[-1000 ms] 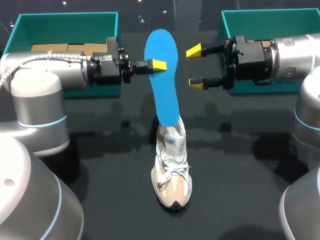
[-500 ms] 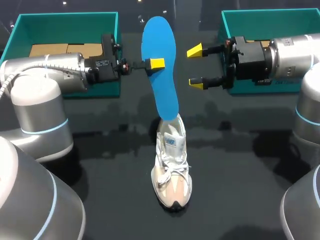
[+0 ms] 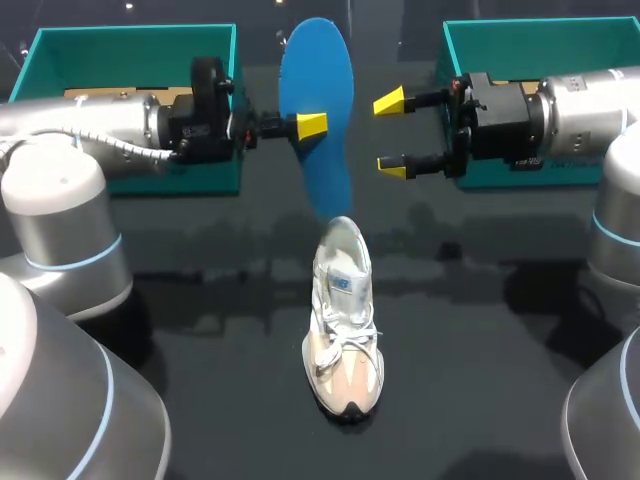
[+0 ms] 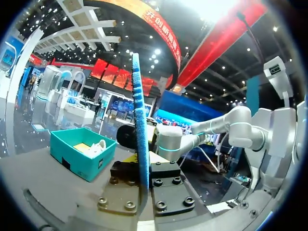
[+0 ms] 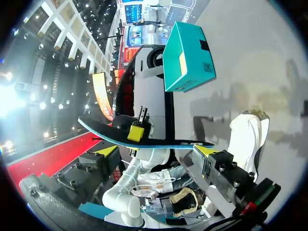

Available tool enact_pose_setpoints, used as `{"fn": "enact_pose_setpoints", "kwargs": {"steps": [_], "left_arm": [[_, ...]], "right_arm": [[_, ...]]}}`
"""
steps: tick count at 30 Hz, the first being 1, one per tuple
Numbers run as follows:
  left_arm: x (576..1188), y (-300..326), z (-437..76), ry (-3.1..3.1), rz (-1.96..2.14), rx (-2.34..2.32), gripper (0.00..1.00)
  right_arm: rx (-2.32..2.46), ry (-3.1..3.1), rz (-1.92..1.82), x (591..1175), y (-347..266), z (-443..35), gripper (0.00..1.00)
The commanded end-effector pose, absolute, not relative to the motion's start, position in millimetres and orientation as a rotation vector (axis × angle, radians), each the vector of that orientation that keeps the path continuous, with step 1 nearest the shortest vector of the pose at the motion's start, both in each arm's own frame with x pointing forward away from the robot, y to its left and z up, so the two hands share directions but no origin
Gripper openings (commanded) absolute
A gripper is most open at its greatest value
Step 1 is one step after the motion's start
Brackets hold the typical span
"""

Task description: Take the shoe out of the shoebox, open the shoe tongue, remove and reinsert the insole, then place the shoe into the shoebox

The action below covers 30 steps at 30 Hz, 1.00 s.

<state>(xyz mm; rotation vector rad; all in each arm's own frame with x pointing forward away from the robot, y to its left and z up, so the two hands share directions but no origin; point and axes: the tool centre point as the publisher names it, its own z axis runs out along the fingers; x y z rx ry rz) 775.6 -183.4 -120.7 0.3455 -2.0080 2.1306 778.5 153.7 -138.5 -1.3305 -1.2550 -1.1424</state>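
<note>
insole (image 3: 318, 90) clamped by left gripper (image 3: 308, 125), right gripper (image 3: 392, 134) wide open w/ nothing held

Blue insole is held upright at upper center of the head view, lower tip just above the shoe (image 3: 343, 320) heel; shoe is stood on the table (image 3: 200, 330) at center, toe pointed at the bottom edge.

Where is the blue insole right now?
In the head view the blue insole hangs upright in the left gripper, over mid-table, its lower end just above the heel of the shoe, with the open right gripper on its right.
</note>
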Motion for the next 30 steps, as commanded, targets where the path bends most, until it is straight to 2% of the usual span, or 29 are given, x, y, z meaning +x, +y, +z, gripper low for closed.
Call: {"fn": "enact_pose_setpoints", "kwargs": {"steps": [1,11,21,26,30], "left_arm": [[774.2,-181.5,-122.0,-2.167,2.299,0.006,0.00],[773.0,-179.6,-120.6,-2.182,2.306,-0.029,0.00],[762.9,-159.2,-98.6,-2.307,2.422,-0.552,0.00],[753.3,-148.3,-98.6,-2.532,2.374,-1.022,0.00],[753.3,-148.3,-98.6,-2.532,2.374,-1.022,0.00]], "right_arm": [[-1.332,-1.256,-1.141,778.9,155.3,-139.0,1.00],[-1.332,-1.256,-1.141,778.9,155.3,-139.0,1.00],[-1.332,-1.256,-1.141,778.9,155.3,-139.0,1.00],[-1.332,-1.256,-1.141,778.9,155.3,-139.0,1.00],[-1.332,-1.256,-1.141,778.9,155.3,-139.0,1.00]]}}
